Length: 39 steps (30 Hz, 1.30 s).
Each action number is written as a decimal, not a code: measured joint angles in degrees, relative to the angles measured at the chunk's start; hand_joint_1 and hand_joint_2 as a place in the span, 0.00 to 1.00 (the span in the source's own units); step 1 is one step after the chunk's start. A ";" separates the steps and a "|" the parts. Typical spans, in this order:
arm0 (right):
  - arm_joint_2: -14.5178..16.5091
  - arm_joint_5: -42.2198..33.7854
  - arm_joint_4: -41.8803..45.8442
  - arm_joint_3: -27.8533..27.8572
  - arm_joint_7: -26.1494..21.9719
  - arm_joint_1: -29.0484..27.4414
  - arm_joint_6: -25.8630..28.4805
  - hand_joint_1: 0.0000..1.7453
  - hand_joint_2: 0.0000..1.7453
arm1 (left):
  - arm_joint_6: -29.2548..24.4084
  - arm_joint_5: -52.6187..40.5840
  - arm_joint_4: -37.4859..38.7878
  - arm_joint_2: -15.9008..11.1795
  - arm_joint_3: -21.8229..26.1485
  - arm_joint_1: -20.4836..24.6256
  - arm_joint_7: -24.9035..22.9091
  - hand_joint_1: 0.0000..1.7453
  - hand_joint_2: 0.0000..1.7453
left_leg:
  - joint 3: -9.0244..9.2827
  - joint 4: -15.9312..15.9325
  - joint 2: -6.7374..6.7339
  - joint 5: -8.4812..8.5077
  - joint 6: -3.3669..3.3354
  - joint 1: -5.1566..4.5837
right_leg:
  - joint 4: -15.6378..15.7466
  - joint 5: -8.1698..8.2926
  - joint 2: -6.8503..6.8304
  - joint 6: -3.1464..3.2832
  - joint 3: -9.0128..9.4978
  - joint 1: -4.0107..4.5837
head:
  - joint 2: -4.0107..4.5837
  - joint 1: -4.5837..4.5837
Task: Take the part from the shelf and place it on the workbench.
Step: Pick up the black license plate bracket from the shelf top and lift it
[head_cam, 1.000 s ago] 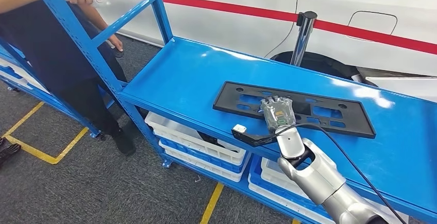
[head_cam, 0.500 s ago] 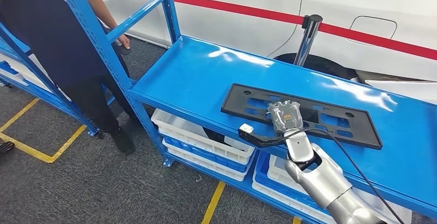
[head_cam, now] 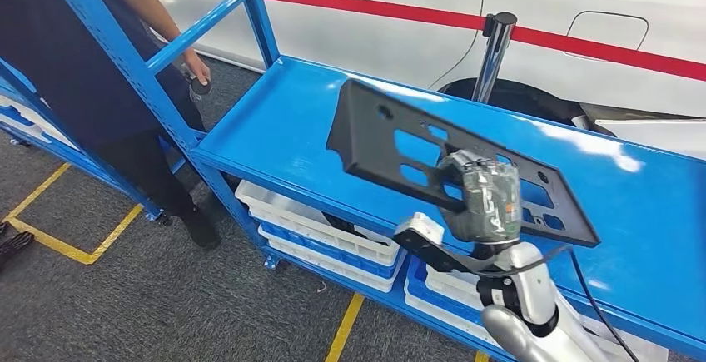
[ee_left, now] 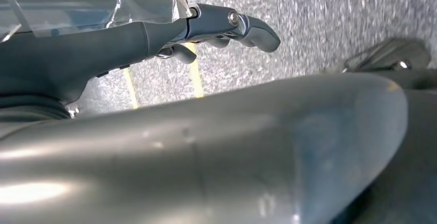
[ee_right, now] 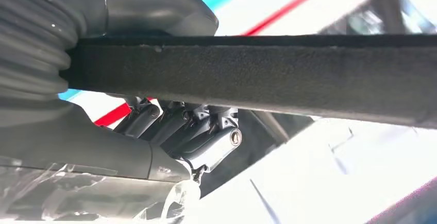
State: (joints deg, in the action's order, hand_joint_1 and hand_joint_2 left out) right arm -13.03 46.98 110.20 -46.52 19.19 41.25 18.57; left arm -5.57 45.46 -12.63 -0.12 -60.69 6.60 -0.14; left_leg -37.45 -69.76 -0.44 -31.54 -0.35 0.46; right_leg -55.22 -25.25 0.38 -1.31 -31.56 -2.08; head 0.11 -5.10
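The part [head_cam: 391, 137] is a long flat black plate with several cut-outs. It hangs tilted above the blue shelf [head_cam: 283, 129], its left end raised, clear of the shelf surface. My right hand [head_cam: 487, 195] grips it near the middle of its near edge. In the right wrist view the plate's edge [ee_right: 257, 74] runs between the thumb and the dark fingers [ee_right: 206, 131], which curl around it. My left hand [ee_left: 227, 23] hangs over the grey floor with its fingers apart and nothing in them.
A person [head_cam: 83, 71] in dark clothes stands at the left by the shelf's upright post [head_cam: 125, 62]. White bins [head_cam: 308, 220] sit on the lower shelf. Behind the shelf are a white car [head_cam: 400, 12] and a red barrier belt on a chrome post [head_cam: 491, 54].
The plate lay flat on the shelf under my right hand; now it is lifted and tilted, left end up. The person's raised arm has come down.
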 joint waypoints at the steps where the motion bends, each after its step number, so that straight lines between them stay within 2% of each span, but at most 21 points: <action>1: -0.68 -1.74 2.57 1.27 -0.29 -0.58 1.60 1.00 1.00 | -0.07 -0.01 0.00 -0.03 0.06 -0.05 0.16 0.00 0.00 | -1.00 -1.80 0.00 -0.15 0.04 0.06 | 0.00 -0.04 0.05 0.00 0.03 0.00 | 0.00 0.00; 3: -1.91 -5.27 6.99 3.54 -0.86 -1.56 4.43 1.00 1.00 | -0.27 -0.12 0.00 -0.15 0.17 -0.10 0.38 0.00 0.00 | 0.45 1.85 0.02 2.74 -0.38 0.03 | 0.01 -0.08 0.28 -0.03 0.17 0.02 | 0.00 -0.01; 5: -3.15 -10.31 10.85 5.98 -1.56 -2.52 7.72 1.00 1.00 | -0.64 -0.36 0.00 -0.39 0.21 0.00 0.58 0.00 0.00 | 4.67 10.85 0.02 6.68 -1.45 -0.36 | 0.08 -0.14 0.54 -0.16 0.29 0.10 | 0.00 -0.01; 7: -4.61 -16.46 14.22 9.02 -2.42 -3.61 11.04 1.00 1.00 | -1.07 -0.69 0.01 -0.69 0.20 0.19 0.99 0.00 0.00 | 7.05 15.99 -0.13 8.04 -2.21 -0.93 | 0.15 -0.21 0.62 -0.54 0.28 0.15 | 0.00 -0.01; 11: -7.39 -26.66 19.06 14.88 -4.88 -6.09 14.49 1.00 1.00 | -2.29 -1.74 0.01 -1.08 0.19 0.11 3.87 0.00 0.00 | 7.83 17.89 -0.32 8.64 -2.86 -1.05 | -0.28 -0.76 0.41 -1.78 0.24 0.03 | 0.00 0.02; 14: -9.59 -33.40 21.89 19.53 -6.41 -8.56 16.50 1.00 1.00 | -3.23 -2.37 0.01 -1.18 0.19 0.37 9.45 0.00 0.00 | 8.28 18.87 -0.30 9.26 -3.32 -0.86 | -9.65 -6.11 0.24 -1.89 -4.04 0.36 | 0.00 0.05; 16: -10.93 -37.32 23.32 22.54 -6.86 -10.50 17.38 1.00 1.00 | -3.28 -2.07 0.00 -1.16 0.20 0.54 13.23 0.00 0.00 | 8.28 18.83 -0.29 9.24 -3.39 -0.91 | -16.21 -8.46 0.23 -1.99 -7.30 0.45 | 0.00 0.05; 18: -12.20 -40.32 24.61 25.32 -6.88 -12.13 17.70 1.00 1.00 | -2.46 -1.55 -0.01 -1.11 0.25 0.86 16.73 0.00 0.50 | 8.37 18.66 -0.28 9.08 -3.21 -0.76 | -14.41 -6.28 0.18 -2.25 -6.60 0.33 | 0.00 0.05; 20: -13.43 -42.48 25.79 28.07 -6.76 -13.15 17.83 1.00 1.00 | -1.01 -1.15 -0.02 -1.10 0.34 1.46 19.94 0.00 1.00 | 8.33 17.90 -0.26 8.51 -2.55 -0.65 | -6.11 -2.24 -0.05 -2.79 -2.61 -0.05 | 0.00 0.06; 21: -14.00 -43.22 26.30 29.35 -6.69 -13.45 17.84 1.00 1.00 | -0.34 -1.10 -0.03 -1.10 0.39 1.84 21.21 0.00 1.00 | 8.20 17.33 -0.24 8.09 -2.19 -0.64 | -2.77 -0.96 -0.06 -2.76 -1.01 -0.18 | 0.00 0.05; 23: -14.73 -44.03 27.00 31.35 -6.59 -13.93 17.86 1.00 1.00 | 0.64 -1.36 -0.04 -1.10 0.46 2.64 22.84 0.00 1.00 | 7.91 16.61 -0.24 7.51 -1.77 -0.82 | -0.26 -0.40 0.02 -2.16 0.09 -0.14 | 0.00 0.03; 24: -15.01 -44.28 27.27 32.13 -6.56 -14.06 17.86 1.00 1.00 | 1.02 -1.64 -0.06 -1.07 0.48 2.98 23.34 0.00 0.75 | 7.89 16.55 -0.23 7.45 -1.76 -0.71 | -0.35 -0.35 0.14 -1.58 -0.01 -0.06 | 0.00 0.01; 26: -15.50 -44.54 27.78 33.37 -6.54 -14.08 17.83 1.00 1.00 | 1.75 -2.23 -0.14 -0.97 0.50 3.44 24.18 0.00 0.75 | 7.57 15.57 -0.19 6.76 -1.49 -0.49 | -0.36 -0.25 0.15 -1.00 -0.07 0.00 | 0.00 0.00; 27: -15.75 -44.57 28.03 33.84 -6.52 -14.00 17.74 1.00 1.00 | 2.08 -2.43 -0.19 -0.92 0.50 3.62 24.56 0.00 0.75 | 6.78 13.66 -0.17 5.59 -1.19 -0.35 | -0.34 -0.19 0.15 -0.83 -0.08 -0.05 | -0.01 0.00; 28: -15.98 -44.56 28.25 34.22 -6.43 -13.89 17.63 1.00 1.00 | 2.33 -2.58 -0.25 -0.86 0.50 3.79 24.93 0.00 1.00 | 5.37 10.43 -0.16 3.84 -0.83 -0.25 | -0.33 -0.17 0.14 -0.77 -0.09 -0.05 | -0.01 0.00; 31: -16.42 -44.10 28.60 34.81 -5.61 -13.32 17.43 1.00 1.00 | 1.93 -3.41 -0.33 -0.61 0.49 4.21 25.73 0.00 1.00 | -0.30 -1.20 -0.16 -0.70 -0.49 -0.24 | -0.33 -0.20 0.14 -0.69 -0.11 0.21 | 0.00 -0.01; 32: -16.50 -43.82 28.69 34.86 -5.29 -13.05 17.42 1.00 1.00 | 1.34 -3.82 -0.34 -0.49 0.48 4.28 25.78 0.00 1.00 | -0.96 -2.11 -0.15 -0.44 -0.85 -0.38 | -0.33 -0.23 0.17 -0.65 -0.07 0.43 | -0.01 -0.01; 33: -16.57 -43.55 28.82 34.87 -5.05 -12.75 17.42 1.00 1.00 | 0.67 -4.15 -0.34 -0.36 0.48 4.35 25.72 0.00 1.00 | -0.40 -0.44 -0.13 0.96 -1.52 -0.64 | -0.31 -0.26 0.20 -0.61 0.01 0.71 | -0.01 0.00; 36: -16.80 -42.89 29.31 34.92 -4.65 -11.97 17.45 1.00 1.00 | -0.65 -4.45 -0.42 -0.13 0.49 4.68 25.34 0.00 1.00 | 4.98 12.06 -0.38 7.09 -4.92 -2.44 | -0.02 -0.27 0.32 -0.48 0.32 1.30 | 0.00 0.03; 37: -16.89 -42.78 29.50 34.97 -4.58 -11.90 17.52 1.00 1.00 | -0.85 -4.33 -0.49 -0.08 0.50 4.84 25.24 0.00 1.00 | 6.22 14.99 -0.60 8.16 -5.54 -3.02 | 0.08 -0.30 0.40 -0.30 0.35 1.41 | -0.01 0.04; 39: -17.01 -43.18 29.82 35.03 -4.55 -11.83 17.79 1.00 1.00 | -0.96 -3.66 -0.65 0.16 0.62 4.99 25.05 0.00 1.00 | 7.05 17.03 -1.02 8.60 -5.35 -3.44 | 0.20 -0.36 0.52 0.00 0.29 1.57 | -0.01 0.02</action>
State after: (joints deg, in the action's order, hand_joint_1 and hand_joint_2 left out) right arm -30.04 3.80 140.02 -11.49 14.64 29.42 36.35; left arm -6.52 41.80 -13.28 0.04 -60.07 11.60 24.92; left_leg -30.39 -52.73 -1.46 -22.94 -5.69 -2.98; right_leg -55.03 -25.61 0.89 -1.30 -31.27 -0.51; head 0.10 -5.08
